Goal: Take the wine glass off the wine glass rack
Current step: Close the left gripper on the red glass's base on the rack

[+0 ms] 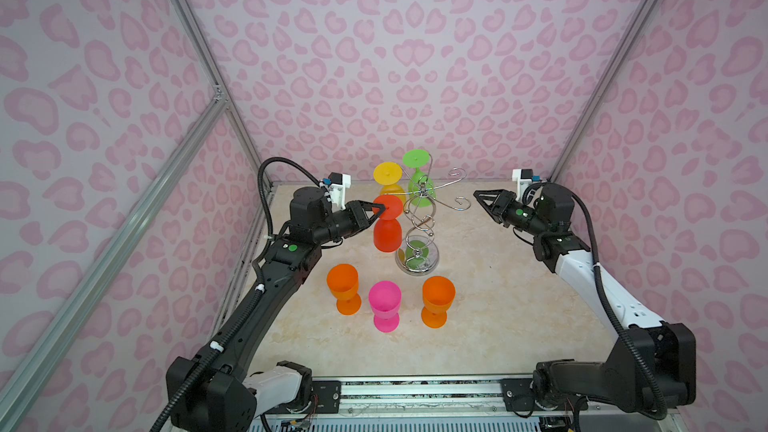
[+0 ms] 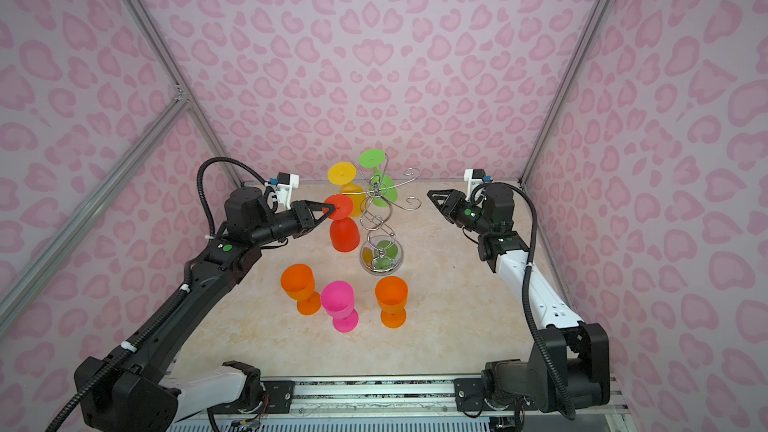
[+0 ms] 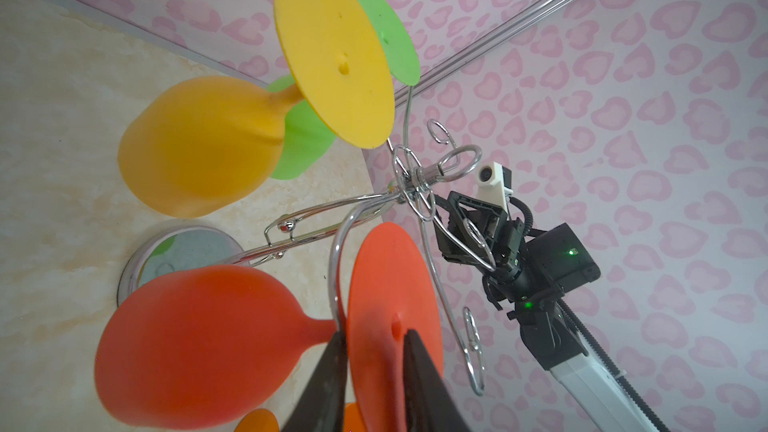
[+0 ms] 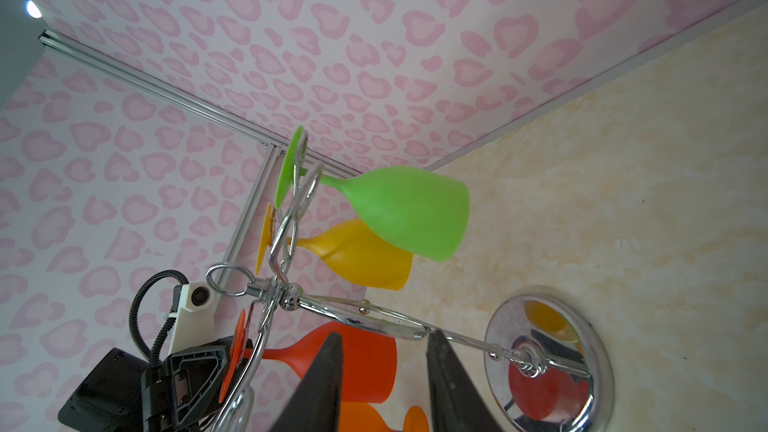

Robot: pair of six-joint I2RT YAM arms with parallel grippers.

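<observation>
Wine glass rack (image 1: 417, 260) bears three glasses (image 1: 387, 173); left tool (image 1: 380, 210) open around red glass's foot, right tool (image 1: 478, 196) apart.

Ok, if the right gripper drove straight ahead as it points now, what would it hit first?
Probably the shiny chrome wire rack: the right gripper aims at its empty curled arm; depth is unclear.

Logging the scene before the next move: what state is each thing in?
wine glass rack, standing upright
red wine glass, hanging inverted from it
yellow wine glass, hanging inverted
green wine glass, hanging inverted
left-side orange wine glass, standing upright
right-side orange wine glass, standing upright
pink wine glass, standing upright
left gripper, jaws straddling the red foot, contact unclear
right gripper, open, empty
</observation>
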